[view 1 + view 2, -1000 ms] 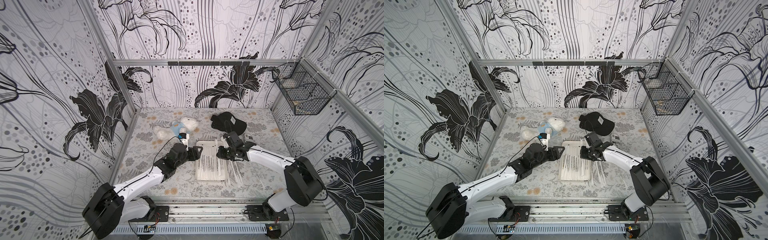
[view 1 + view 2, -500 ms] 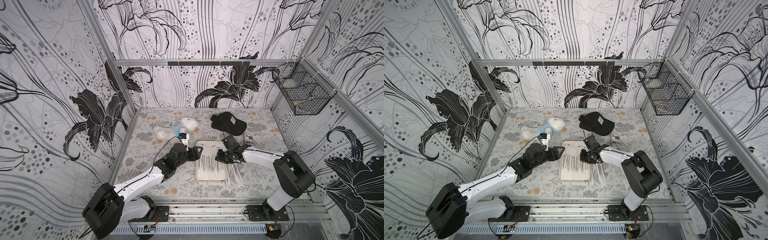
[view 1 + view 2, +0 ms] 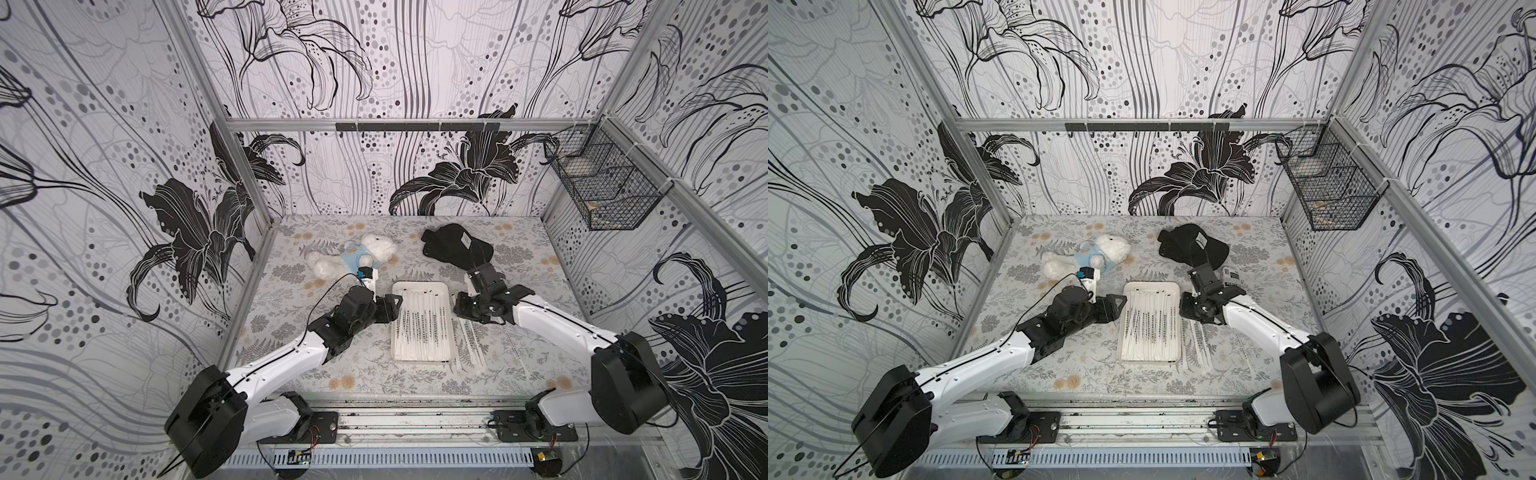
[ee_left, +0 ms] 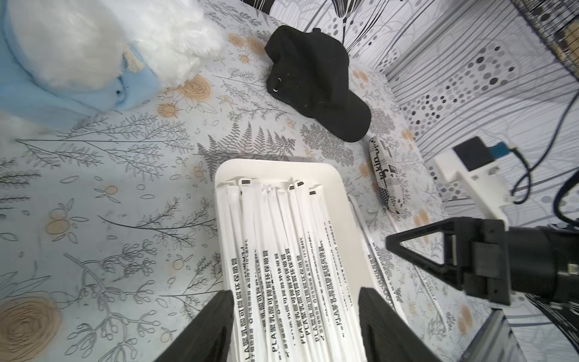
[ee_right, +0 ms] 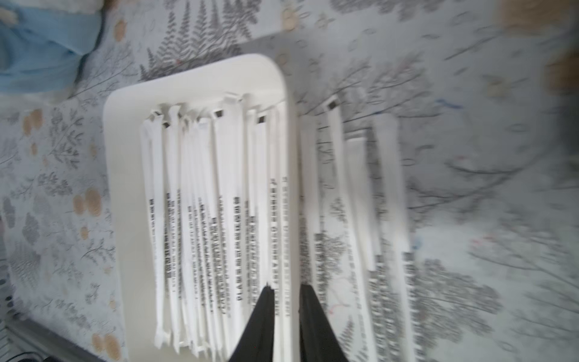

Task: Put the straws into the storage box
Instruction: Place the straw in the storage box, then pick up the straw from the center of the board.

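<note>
Both top views: box (image 3: 419, 284) in middle of table, full of straws (image 3: 422, 328) lying side by side. Loose straws (image 3: 471, 345) on table at box's 3 o'clock. Left pincer (image 3: 392, 308) at box's 9 o'clock edge. Right pincer (image 3: 1185, 309) at 3 o'clock, just beside box. Cap (image 3: 453, 247) at 1 o'clock, fluffy toy (image 3: 374, 249) at 11.

Left wrist: left pincer (image 4: 294, 293) spread wide, nothing pinched; box (image 4: 275, 166) below.

Right wrist: blurry. Right pincer (image 5: 286, 291) over box rim (image 5: 200, 69), thin gap between fingers; cannot tell if straw pinched.
</note>
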Controlling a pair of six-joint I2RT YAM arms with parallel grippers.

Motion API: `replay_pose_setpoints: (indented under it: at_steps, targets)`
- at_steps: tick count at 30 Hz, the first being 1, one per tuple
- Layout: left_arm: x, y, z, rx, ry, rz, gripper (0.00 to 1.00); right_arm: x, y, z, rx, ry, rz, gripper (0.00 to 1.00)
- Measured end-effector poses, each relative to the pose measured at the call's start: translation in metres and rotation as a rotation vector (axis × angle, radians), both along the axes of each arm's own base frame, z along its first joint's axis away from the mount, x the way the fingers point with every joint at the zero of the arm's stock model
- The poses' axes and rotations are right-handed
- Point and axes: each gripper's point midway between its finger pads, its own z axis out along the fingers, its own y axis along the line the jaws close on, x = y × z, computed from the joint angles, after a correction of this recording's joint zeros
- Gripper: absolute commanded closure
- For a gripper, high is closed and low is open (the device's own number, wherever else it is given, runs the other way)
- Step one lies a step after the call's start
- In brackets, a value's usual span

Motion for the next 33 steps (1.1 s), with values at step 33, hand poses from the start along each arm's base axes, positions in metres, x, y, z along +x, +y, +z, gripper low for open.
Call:
replay_pose_setpoints:
  at_steps: [33]
  targets:
    - [-0.018,-0.059,-0.022,0.061,0.039,-0.147,0.27,-0.022,-0.041,-0.069,-0.264,0.171,0.088,0.91]
